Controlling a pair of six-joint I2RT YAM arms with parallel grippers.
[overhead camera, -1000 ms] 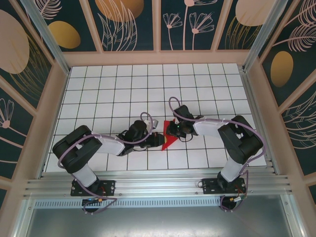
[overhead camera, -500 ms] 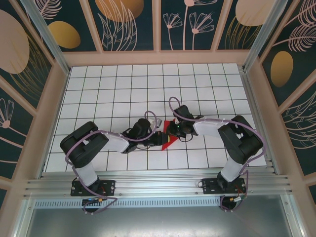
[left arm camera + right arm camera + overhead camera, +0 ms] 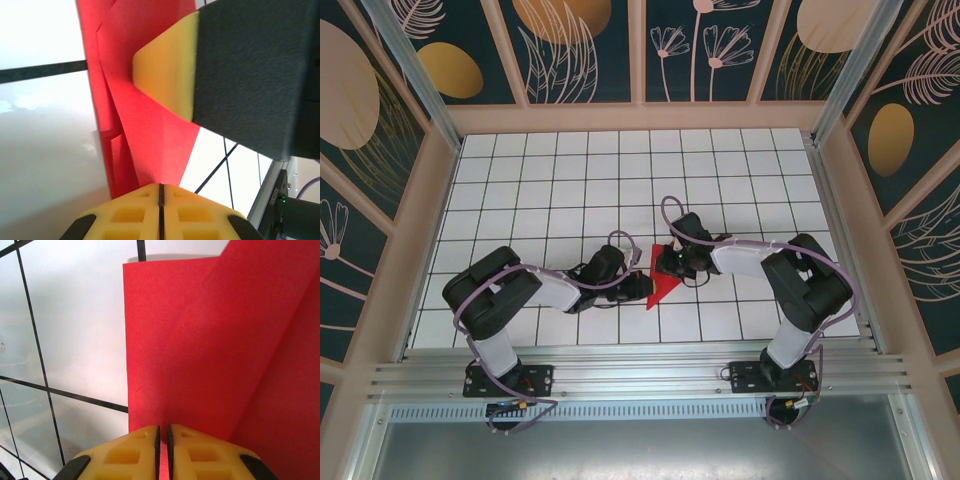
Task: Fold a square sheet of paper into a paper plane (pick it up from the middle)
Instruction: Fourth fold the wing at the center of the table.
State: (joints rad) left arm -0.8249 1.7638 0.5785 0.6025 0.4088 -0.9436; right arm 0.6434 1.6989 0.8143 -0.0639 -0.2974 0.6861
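White grid-tile surface [image 3: 570, 180], dark floral wall panels [image 3: 580, 50] on three sides, both arms reaching in toward the middle

- red paper [image 3: 662, 286] sits between the two pincers in the top view. It's partly folded and reads as a pointed, roughly triangular shape with the tip toward the arm bases
- left pincer [image 3: 638, 284] is at the paper's left edge, right pincer [image 3: 668, 265] is on its far side. The two are close together, with the paper bridging them

Left wrist view:
- left pincer [image 3: 160, 200] has its yellow pads pressed together with only a seam between them, clamped on the red paper [image 3: 145, 135]
- paper runs straight ahead from the tips as a narrow creased strip with overlapping layers
- a second yellow pad [image 3: 167, 75] on a dark body lies against the paper ahead and to the right of the tips
- tile shows either side of the strip

Right wrist view:
- right pincer [image 3: 162, 432] has its pads slightly apart, with the red paper [image 3: 200, 365] at the tips
- paper spreads ahead and to the right of the tips. A diagonal layer edge runs from just above the tips up to the top right, with a flatter layer beneath reaching left
- bare tile and grid lines to the left of the tips

Can't tell whether the paper's underside touches the surface at the tips
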